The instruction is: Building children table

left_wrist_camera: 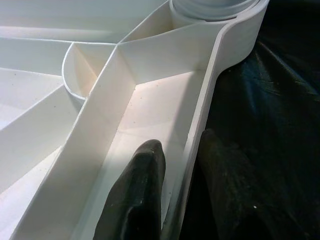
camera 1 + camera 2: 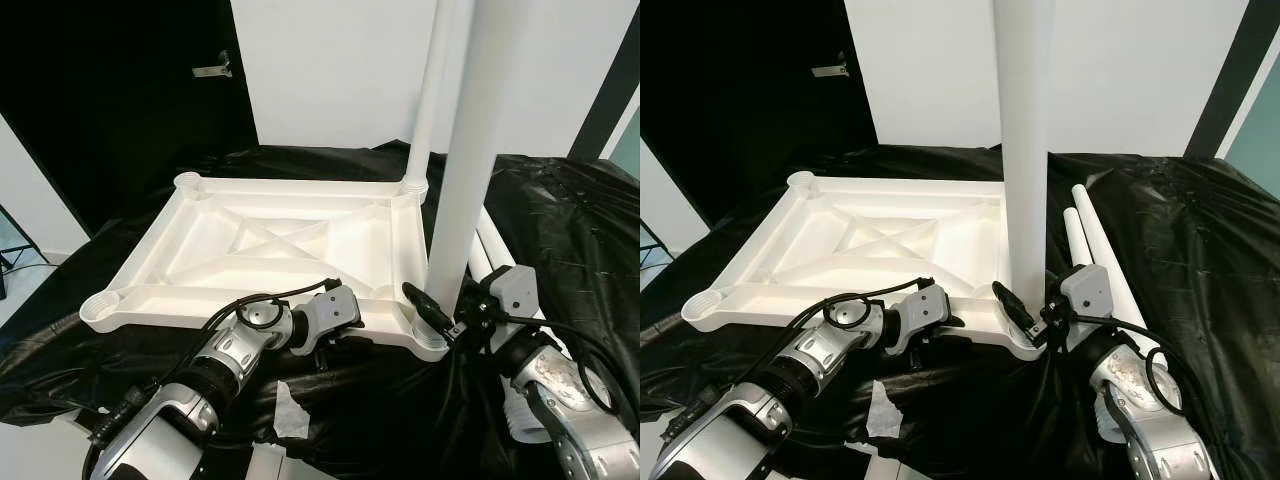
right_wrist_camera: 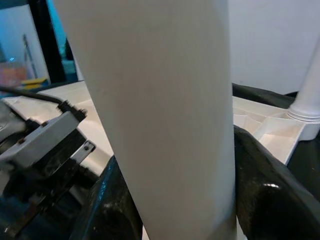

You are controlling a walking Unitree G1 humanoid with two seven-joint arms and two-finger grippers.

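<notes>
Tabletop, white ribbed plastic, upside down point(image 2: 270, 245) on black plastic sheeting point(image 2: 560, 215), one white tubular leg point(image 2: 428, 100) upright in far right corner socket. Second white tubular leg point(image 2: 470, 150) stands at near right corner, pinched by right gripper point(image 2: 432, 312). Left gripper point(image 1: 172, 195) clamps tabletop's near edge wall, one finger inside, one outside. Two spare white legs point(image 2: 1095, 255) lie on sheeting beside right edge
</notes>
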